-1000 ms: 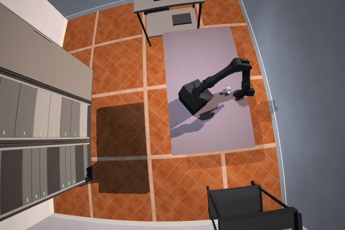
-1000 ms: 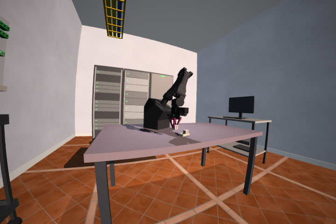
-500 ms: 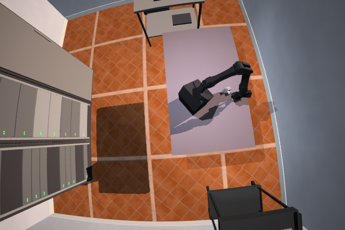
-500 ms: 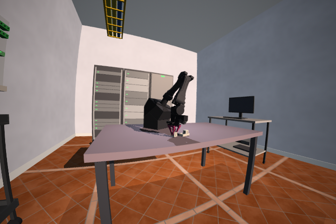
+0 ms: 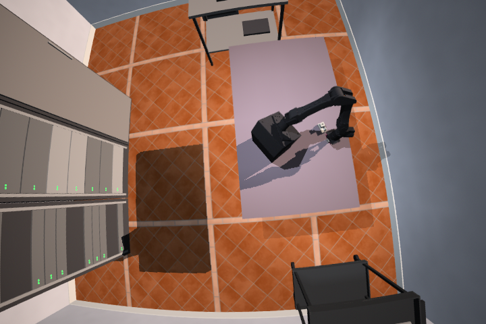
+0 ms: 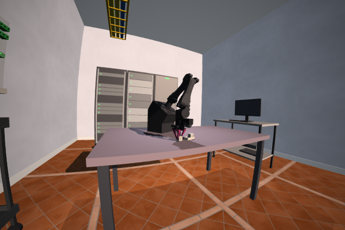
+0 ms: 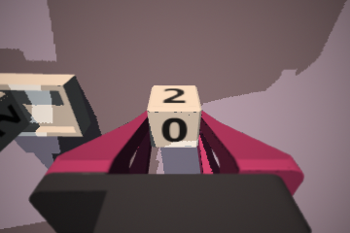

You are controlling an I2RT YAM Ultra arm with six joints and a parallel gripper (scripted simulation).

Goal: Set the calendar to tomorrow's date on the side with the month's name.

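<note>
My gripper [image 7: 174, 116] [image 6: 179, 138] [image 5: 331, 138] has magenta fingers shut on a cream digit cube [image 7: 174, 116] [image 6: 180, 138]. The cube shows 0 toward the wrist camera and 2 on its top face. It is down close to the table [image 6: 140, 149], beside the tray. The calendar tray [image 7: 61, 104] [image 6: 189, 138] [image 5: 322, 128] lies at the left in the wrist view, cream with a dark side. A second cube [image 7: 3, 121] sits in it, showing a 2 turned sideways; its left part is cut off by the frame edge.
The robot's black base [image 5: 274, 135] [image 6: 160, 116] stands on the table behind the tray. A side desk with a monitor [image 6: 247, 108] stands to the right. Server racks [image 6: 124, 97] line the back wall. A black cart [image 5: 343, 290] stands off the table's near end.
</note>
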